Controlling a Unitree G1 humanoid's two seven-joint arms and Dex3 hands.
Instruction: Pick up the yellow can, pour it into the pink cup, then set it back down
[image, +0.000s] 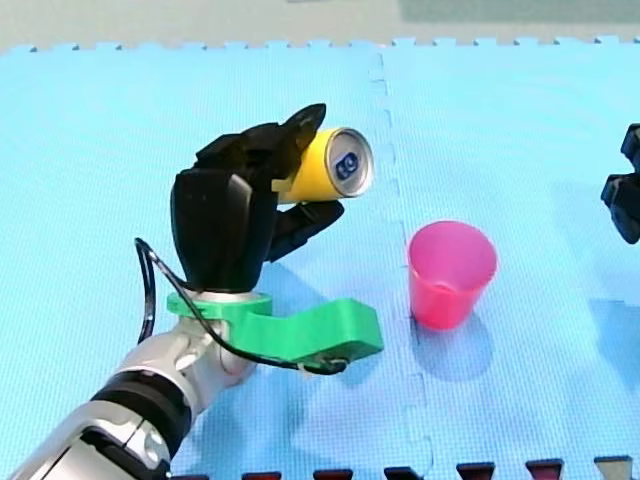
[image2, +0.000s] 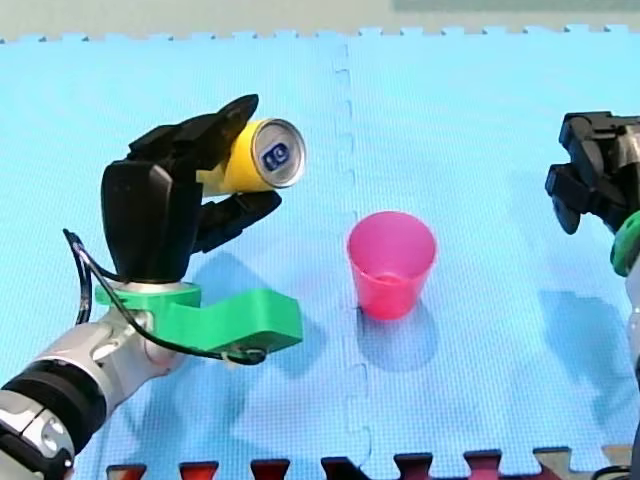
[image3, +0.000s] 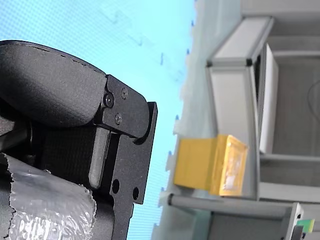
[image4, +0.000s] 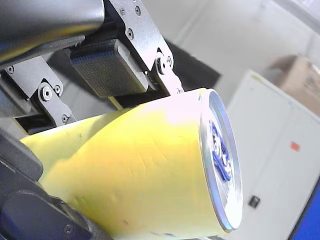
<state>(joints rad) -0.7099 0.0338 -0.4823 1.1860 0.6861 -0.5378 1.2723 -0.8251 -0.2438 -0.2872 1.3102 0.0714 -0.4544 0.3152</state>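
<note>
Nearest, at the left wrist: green bracket (image: 300, 335), with a loop of black cable (image: 146, 285) hanging beside it. Could brush or snag the cup's rim if swung low across to the right.

Just beyond: left hand (image: 222, 225) wrapped tight round the yellow can (image: 318, 168), held clear of the blue mat (image: 90, 140). Lies almost on its side, top end turned toward the right and back toward the head. Sits to the left of and beyond the pink cup (image: 451, 275), not over it. Main risk, by judgement: spills onto the mat short of the cup if tipped any further before crossing the gap. Shows shallow creases along the can's wall in the second wrist view. Looks thin, so may buckle under a harder squeeze, or slip and roll under a looser one.

Pink cup upright on the mat beside the seam (image: 385, 130), light-looking, with nothing steadying it. Likely topples at a knock from can or knuckles.

Out at the far right: right hand (image2: 592, 178), holding nothing, well apart from the cup. Open or closed, cannot tell.
</note>
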